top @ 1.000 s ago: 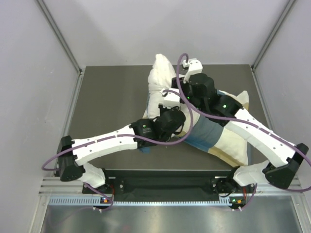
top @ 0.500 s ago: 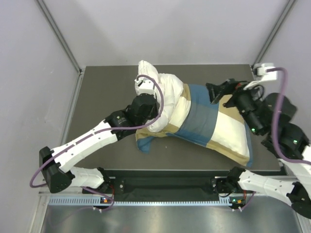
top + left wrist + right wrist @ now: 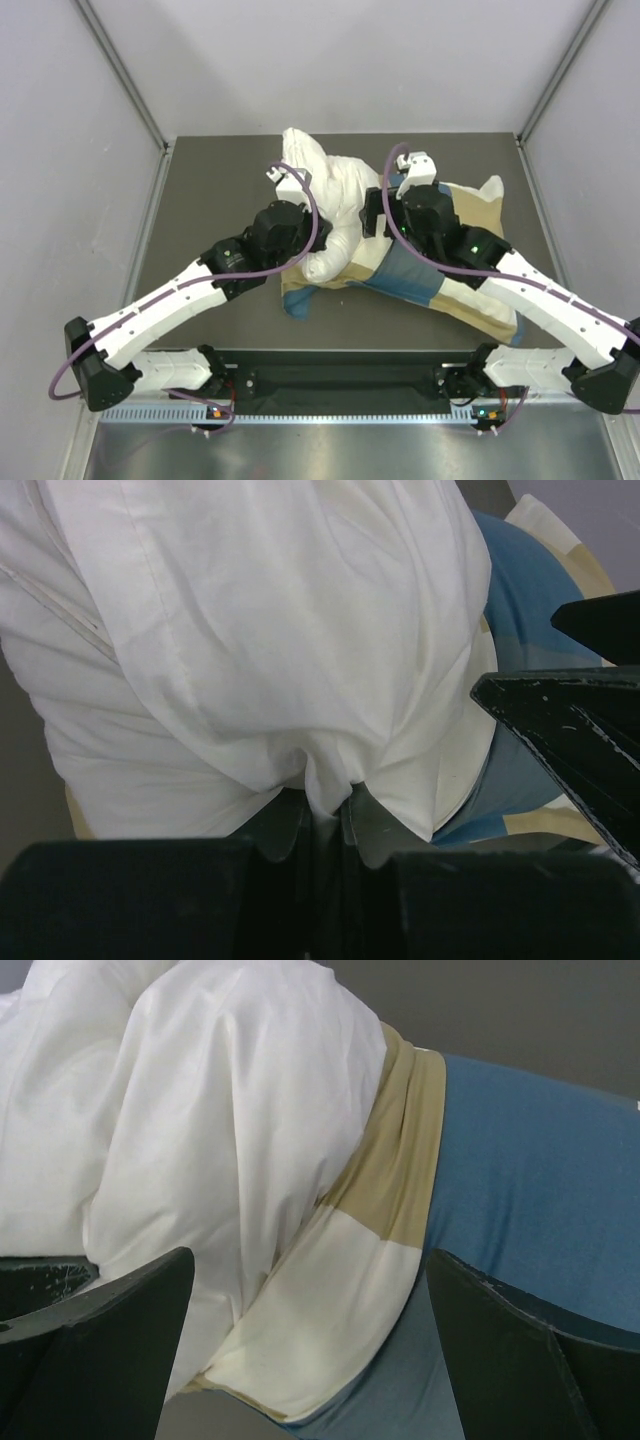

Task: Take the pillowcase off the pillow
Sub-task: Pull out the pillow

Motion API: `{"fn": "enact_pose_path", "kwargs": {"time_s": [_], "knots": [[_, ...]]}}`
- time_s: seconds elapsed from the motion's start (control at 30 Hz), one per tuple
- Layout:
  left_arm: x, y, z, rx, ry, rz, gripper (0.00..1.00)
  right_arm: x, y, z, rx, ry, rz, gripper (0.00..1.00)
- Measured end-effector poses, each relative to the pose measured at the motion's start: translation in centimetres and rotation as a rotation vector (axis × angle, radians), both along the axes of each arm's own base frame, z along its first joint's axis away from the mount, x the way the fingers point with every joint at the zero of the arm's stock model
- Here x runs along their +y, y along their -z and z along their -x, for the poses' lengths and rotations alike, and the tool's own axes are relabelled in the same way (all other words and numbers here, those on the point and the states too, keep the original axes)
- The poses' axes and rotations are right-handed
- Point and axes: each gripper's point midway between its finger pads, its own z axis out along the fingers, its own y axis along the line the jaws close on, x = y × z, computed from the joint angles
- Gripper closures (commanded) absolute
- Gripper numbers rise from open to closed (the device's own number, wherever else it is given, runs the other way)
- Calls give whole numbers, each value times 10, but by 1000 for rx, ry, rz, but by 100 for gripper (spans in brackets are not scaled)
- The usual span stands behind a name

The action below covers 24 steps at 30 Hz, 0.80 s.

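The pillow (image 3: 335,190) lies across the middle of the table (image 3: 220,180). Its left half is bared, and the rest sits inside the pillowcase (image 3: 405,272), which trails toward the near right. Left gripper (image 3: 325,820): nearly closed, pinching a fold of the white pillow, presumably to anchor it. Right gripper (image 3: 308,1260): jaws wide, holding nothing, poised astride the pillowcase's bunched open edge, likely for a pull.

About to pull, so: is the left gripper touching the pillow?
Touching. Left wrist view shows the left gripper shut on a fold of the white pillow.
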Motion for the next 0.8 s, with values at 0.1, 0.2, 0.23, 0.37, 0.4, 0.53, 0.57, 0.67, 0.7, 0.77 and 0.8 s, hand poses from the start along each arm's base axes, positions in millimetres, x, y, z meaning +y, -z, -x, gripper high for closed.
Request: {"fn": "enact_pose_path", "kwargs": {"time_s": [0.1,0.2,0.23,0.37,0.4,0.53,0.57,0.67,0.7,0.77,0.8], "knots": [[1,0,3,3,6,15,100,4,3,-5,5,20,-15,4],[1,-1,5,2,12,21,100,3,17,-9,28,62,-8,4],[1,-1,5,1,12,22,100,0,22,-10,36,78,-2,4],[2,0,6,1,12,23,100,-14,47,-9,75,156,37,4],[3,0,6,0,11,24,100,-16,51,-9,81,173,40,4],[7,-2,10,-4,12,36,100,-23,59,-9,87,214,23,4],[8,-3,11,-6,13,41,100,-23,59,-9,87,219,17,4],[9,-6,13,-12,14,53,100,-22,59,-10,86,221,12,34],[10,-7,13,-13,14,55,100,-21,60,-11,86,217,18,45],[9,-6,13,-13,19,60,100,-14,60,-14,92,202,11,92],[9,-5,13,-13,19,60,100,-7,58,-15,97,183,1,100]]}}
